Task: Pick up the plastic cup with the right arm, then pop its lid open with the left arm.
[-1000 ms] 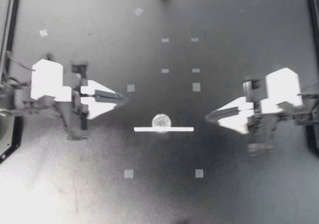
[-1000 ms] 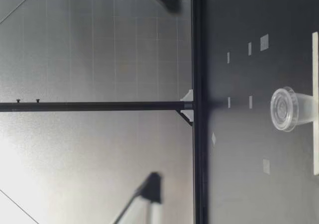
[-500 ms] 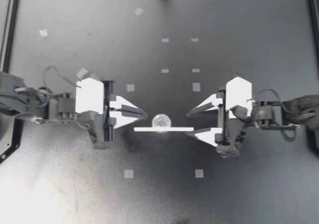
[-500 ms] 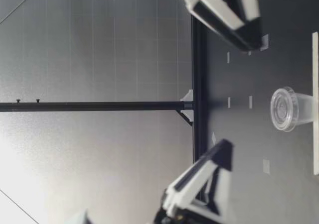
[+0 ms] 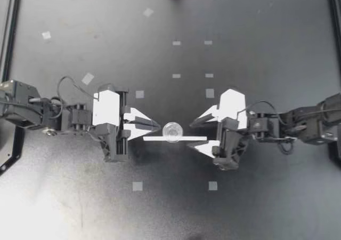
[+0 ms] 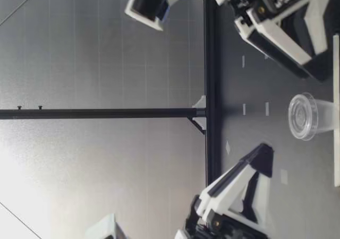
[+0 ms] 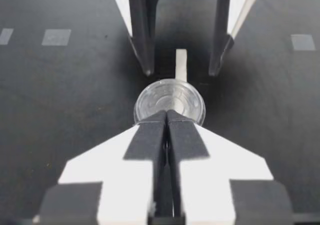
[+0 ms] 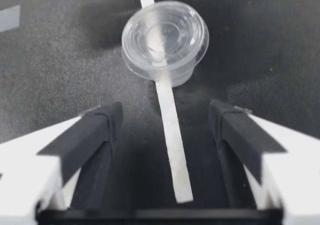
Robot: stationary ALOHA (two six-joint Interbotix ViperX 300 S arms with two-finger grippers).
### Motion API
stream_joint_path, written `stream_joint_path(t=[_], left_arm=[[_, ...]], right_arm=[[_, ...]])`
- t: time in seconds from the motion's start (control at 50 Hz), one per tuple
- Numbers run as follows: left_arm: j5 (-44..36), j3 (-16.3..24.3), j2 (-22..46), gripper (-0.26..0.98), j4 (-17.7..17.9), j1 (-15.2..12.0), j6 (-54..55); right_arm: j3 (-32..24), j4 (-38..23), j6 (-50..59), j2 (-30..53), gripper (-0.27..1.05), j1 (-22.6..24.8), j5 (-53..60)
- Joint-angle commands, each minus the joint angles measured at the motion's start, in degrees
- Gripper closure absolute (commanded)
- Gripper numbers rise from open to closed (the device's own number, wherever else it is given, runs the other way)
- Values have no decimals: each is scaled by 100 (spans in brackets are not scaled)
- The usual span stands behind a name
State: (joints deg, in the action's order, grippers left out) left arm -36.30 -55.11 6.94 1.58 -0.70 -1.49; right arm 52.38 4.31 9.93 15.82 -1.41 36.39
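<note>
Left gripper (image 5: 158, 126) fingers (image 7: 147, 140) together left of cup (image 7: 169, 100)

left pincer (image 5: 157, 127) moved in beside cup (image 5: 172, 132), right pincer (image 5: 190, 135) advanced, opened astride white strip (image 5: 184, 138)

One clear cup (image 5: 172, 132), one long white strip (image 5: 184, 138), eleven small tape marks (image 5: 137, 186), one left gripper (image 5: 157, 126), one right gripper (image 5: 190, 135).

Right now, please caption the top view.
Clear plastic cup on a white strip between shut left hand, open right hand.
</note>
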Motion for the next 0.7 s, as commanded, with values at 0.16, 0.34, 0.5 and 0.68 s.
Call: stream_joint_path(t=[0.16, 0.34, 0.5, 0.68], left_arm=[[-158, 220, 114, 66, -18, 9, 9], [-158, 281, 255, 66, -18, 9, 26], [-158, 334, 334, 66, -18, 9, 26], [-158, 387, 466, 66, -18, 9, 26]], right_arm=[[-308, 9, -9, 88, 5, -88, 53], [-404, 0, -9, 220, 5, -88, 62], [-466, 0, -9, 290, 5, -88, 62], [-545, 0, -9, 360, 5, -123, 62]])
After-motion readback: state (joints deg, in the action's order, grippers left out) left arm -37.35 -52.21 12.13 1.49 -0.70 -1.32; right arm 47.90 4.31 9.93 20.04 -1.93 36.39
